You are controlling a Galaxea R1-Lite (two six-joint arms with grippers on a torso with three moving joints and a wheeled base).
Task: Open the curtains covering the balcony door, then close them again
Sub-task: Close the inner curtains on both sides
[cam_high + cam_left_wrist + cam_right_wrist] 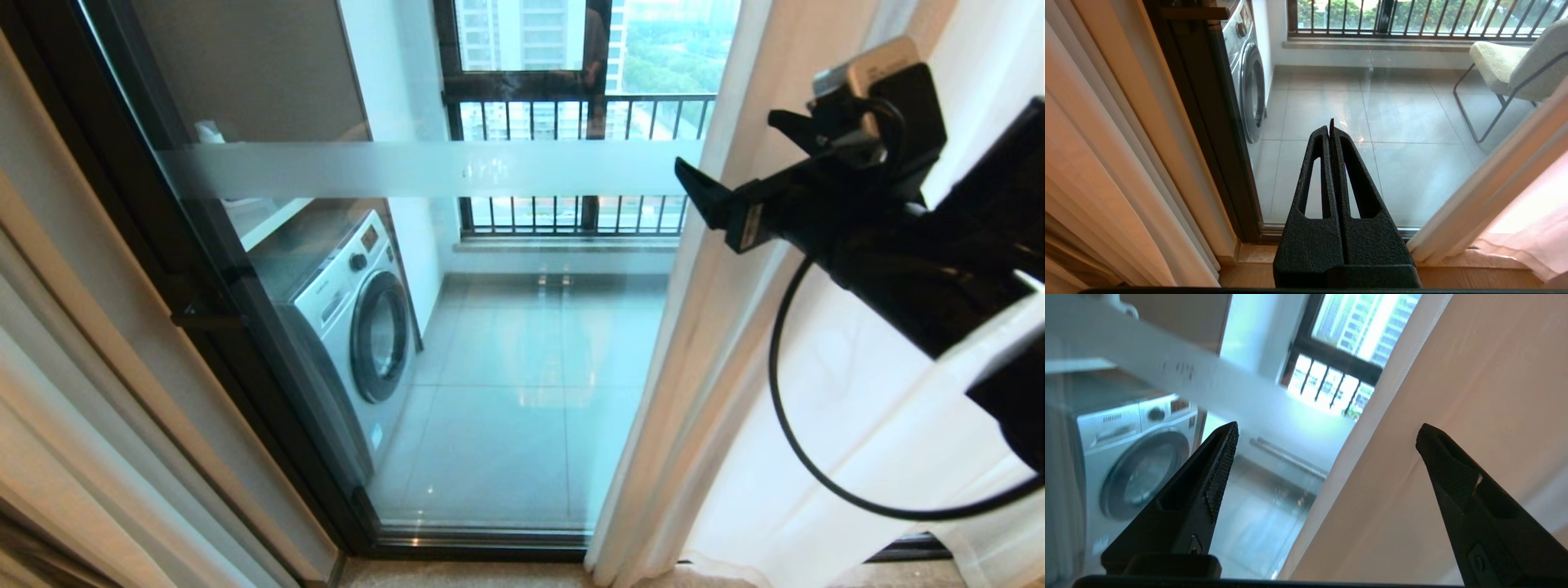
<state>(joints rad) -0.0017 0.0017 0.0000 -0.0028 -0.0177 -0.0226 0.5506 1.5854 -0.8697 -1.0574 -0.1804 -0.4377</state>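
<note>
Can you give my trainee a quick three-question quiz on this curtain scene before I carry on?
1. True or false: the right claw is clamped on the sheer white curtain.
2. Multiple choice: what stands behind the balcony door on the robot's left? A) a washing machine B) a bicycle C) a ladder
3. Fill in: the left claw is ____ and holds nothing.

Key:
1. False. Its fingers stand wide apart, with the curtain's hemmed edge in front of the gap, not pinched.
2. A, the washing machine.
3. shut
</note>
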